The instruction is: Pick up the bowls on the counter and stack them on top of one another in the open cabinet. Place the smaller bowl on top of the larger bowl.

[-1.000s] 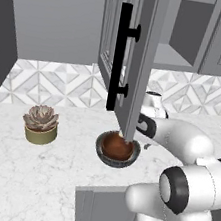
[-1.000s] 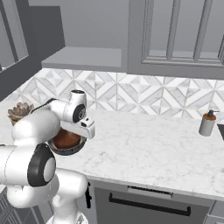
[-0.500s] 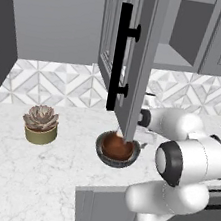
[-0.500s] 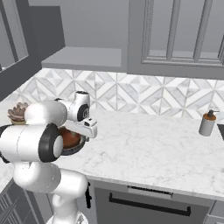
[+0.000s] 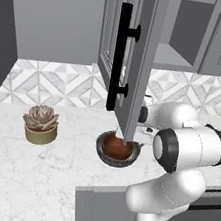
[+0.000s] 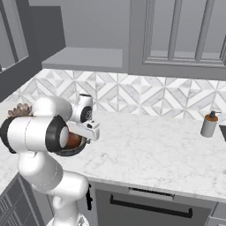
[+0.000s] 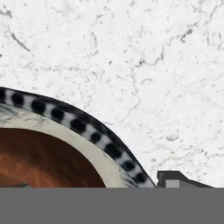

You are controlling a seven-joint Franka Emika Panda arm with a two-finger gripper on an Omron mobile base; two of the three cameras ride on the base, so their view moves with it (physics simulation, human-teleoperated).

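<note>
The smaller bowl (image 5: 118, 146), glossy reddish-brown, sits nested inside the larger bowl (image 5: 104, 154), a wide dark grey dish, on the white marble worktop (image 5: 32, 171) below the edge of the open cabinet's door (image 5: 140, 61). In the hand view the larger bowl's rim (image 7: 87, 131) shows a band of black spots on white, with a pale inner lip around the brown bowl (image 7: 39, 162). Whether the pincer is released or clenched cannot be told. A succulent pot (image 5: 41, 124) stands well apart.
</note>
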